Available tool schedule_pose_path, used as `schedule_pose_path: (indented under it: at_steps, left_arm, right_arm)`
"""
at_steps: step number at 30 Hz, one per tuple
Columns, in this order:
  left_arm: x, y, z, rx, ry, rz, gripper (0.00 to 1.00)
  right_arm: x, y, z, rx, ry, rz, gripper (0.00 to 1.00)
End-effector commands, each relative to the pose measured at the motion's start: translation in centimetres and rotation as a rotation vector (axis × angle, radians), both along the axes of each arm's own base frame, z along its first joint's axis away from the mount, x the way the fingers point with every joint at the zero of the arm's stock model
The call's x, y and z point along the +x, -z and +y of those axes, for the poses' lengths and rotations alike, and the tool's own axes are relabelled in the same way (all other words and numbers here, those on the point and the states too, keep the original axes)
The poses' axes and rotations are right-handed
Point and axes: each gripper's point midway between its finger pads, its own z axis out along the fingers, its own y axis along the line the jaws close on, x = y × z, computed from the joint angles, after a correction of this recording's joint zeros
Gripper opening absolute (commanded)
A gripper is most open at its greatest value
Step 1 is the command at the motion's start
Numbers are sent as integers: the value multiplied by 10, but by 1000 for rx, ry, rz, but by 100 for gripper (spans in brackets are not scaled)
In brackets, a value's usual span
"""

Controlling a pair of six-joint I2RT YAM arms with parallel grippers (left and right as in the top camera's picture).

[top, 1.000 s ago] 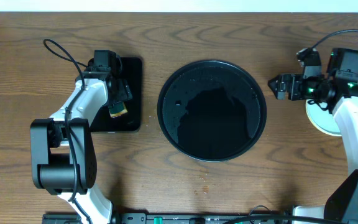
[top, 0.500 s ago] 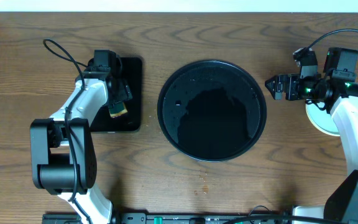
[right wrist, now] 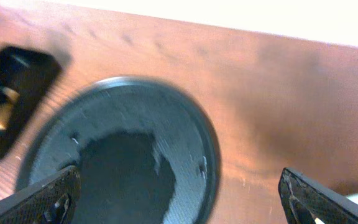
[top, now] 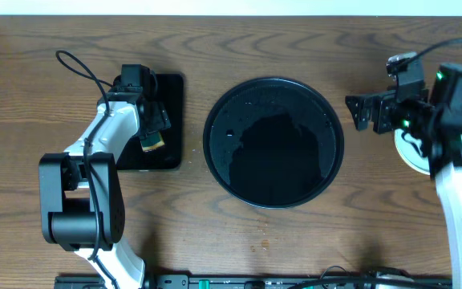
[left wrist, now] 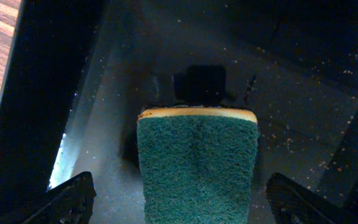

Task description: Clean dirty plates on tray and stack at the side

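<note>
Two grippers gape wide; sponge in tray (top: 273,143).
Left gripper (left wrist: 182,199) should lift straight off the sponge (left wrist: 196,165) between its fingers; right gripper (top: 359,112), clear of plates (top: 408,154) behind.

Both arms wear white shells between bulky black joints. A thin black cable (top: 77,63) loops off the left arm (top: 107,132) at upper left; the right arm (top: 455,201) carries small green lights (top: 439,76) and another black cable (top: 439,46) at upper right.
</note>
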Motion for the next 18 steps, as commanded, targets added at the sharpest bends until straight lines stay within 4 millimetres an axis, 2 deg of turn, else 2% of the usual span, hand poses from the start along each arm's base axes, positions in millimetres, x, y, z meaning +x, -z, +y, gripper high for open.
schedule_pose_path:
  at_steps: [1,3,5,7,11,14,18]
  left_arm:
    - [-3,1,3,13,-4,6,88]
    - [-3,1,3,13,-4,6,88]
    - [-3,1,3,13,-4,6,88]
    - [-3,1,3,13,-4,6,88]
    - [-3,1,3,13,-4,6,88]
    - [-3,1,3,13,-4,6,88]
    - [-3,1,3,13,-4,6,88]
  right_arm:
    - [-34,-55,26,-30,-76,-177,99]
    - [-60,-83,41,-37,-129,-279,99]
    - [-87,-111,45,-92,-152,-407,99]
    - [-112,-134,41,-115,-124,-514,99]
    - [-145,-162,25,-122,-40,-711,99]
    - [-166,-173,17,-106,5,-901,99]
    - [-183,-161,11,-58,49,-1084,99]
